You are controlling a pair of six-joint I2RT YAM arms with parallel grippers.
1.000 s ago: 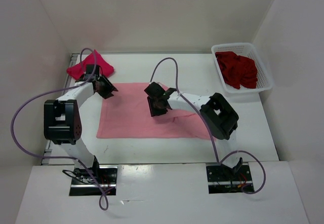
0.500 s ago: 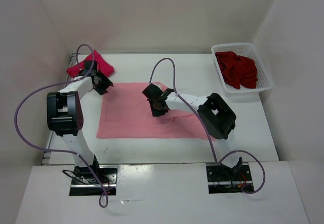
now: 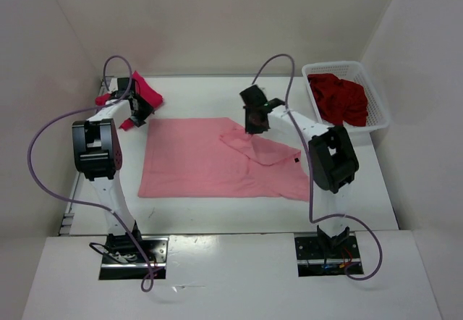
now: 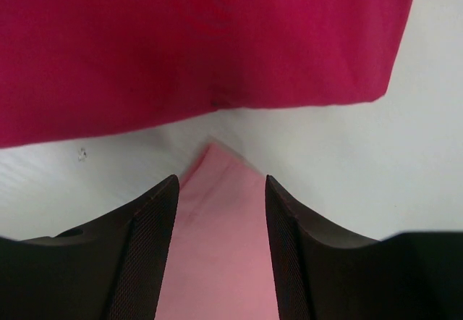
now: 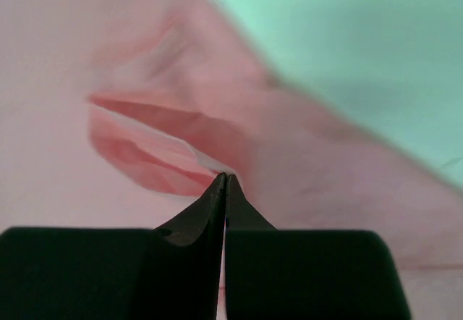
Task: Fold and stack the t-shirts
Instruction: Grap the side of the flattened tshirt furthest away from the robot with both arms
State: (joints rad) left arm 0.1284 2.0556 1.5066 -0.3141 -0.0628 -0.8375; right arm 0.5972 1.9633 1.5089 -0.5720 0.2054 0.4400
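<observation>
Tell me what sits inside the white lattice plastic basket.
A crumpled dark red cloth t-shirt fills most of the white lattice plastic basket. Whatever lies under the cloth, including the basket floor, is covered.

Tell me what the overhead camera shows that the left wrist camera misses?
Only overhead: the white basket holding the dark red shirt, and the right gripper shut on a fold of the salmon shirt. Only the left wrist: a close look at the left gripper, open, over that shirt's corner. Both: the salmon shirt and the crimson shirt beside it.
</observation>
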